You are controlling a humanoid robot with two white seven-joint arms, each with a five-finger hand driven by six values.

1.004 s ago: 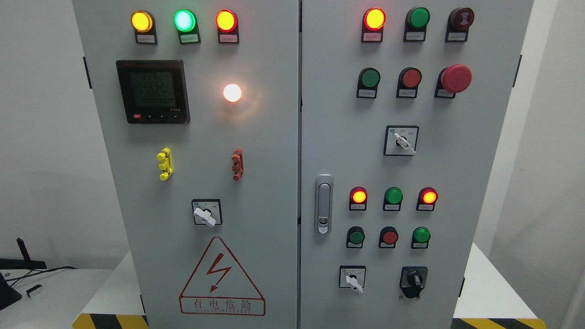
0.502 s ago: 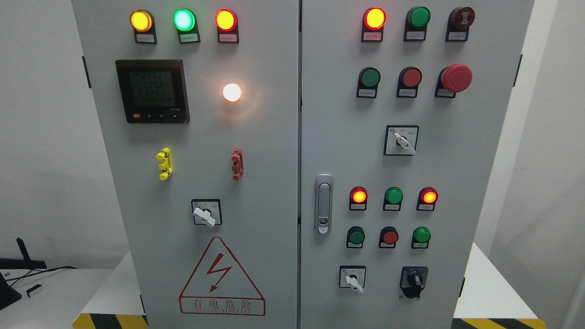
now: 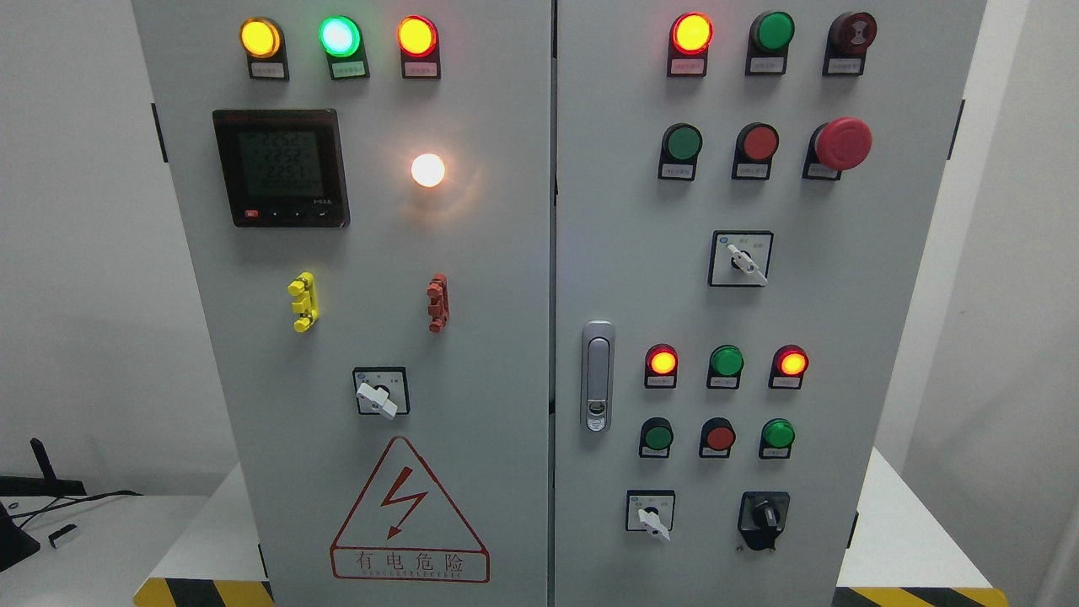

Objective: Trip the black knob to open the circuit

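Black against the grey door, the black knob (image 3: pixel 764 513) is the target; neither my left hand nor my right hand shows in the head view, so I cannot say how their fingers stand. With no hand in sight, I cannot fix which way the knob lies from either; since it sits on the right-hand door, low and toward the right, I judge my right arm the nearer. Its grip bar runs roughly upright with a slight tilt, so the coming move would likely be a twist about the axis pointing out of the door. Left of the knob is a white-handled selector switch (image 3: pixel 650 513); above it a row of three small buttons, the green button (image 3: pixel 777 435) directly over it. Far up from the knob is the red mushroom button (image 3: pixel 842 143). On the left door, a red warning triangle (image 3: pixel 409 510) reads "有电危险". Other labels are too small to read.
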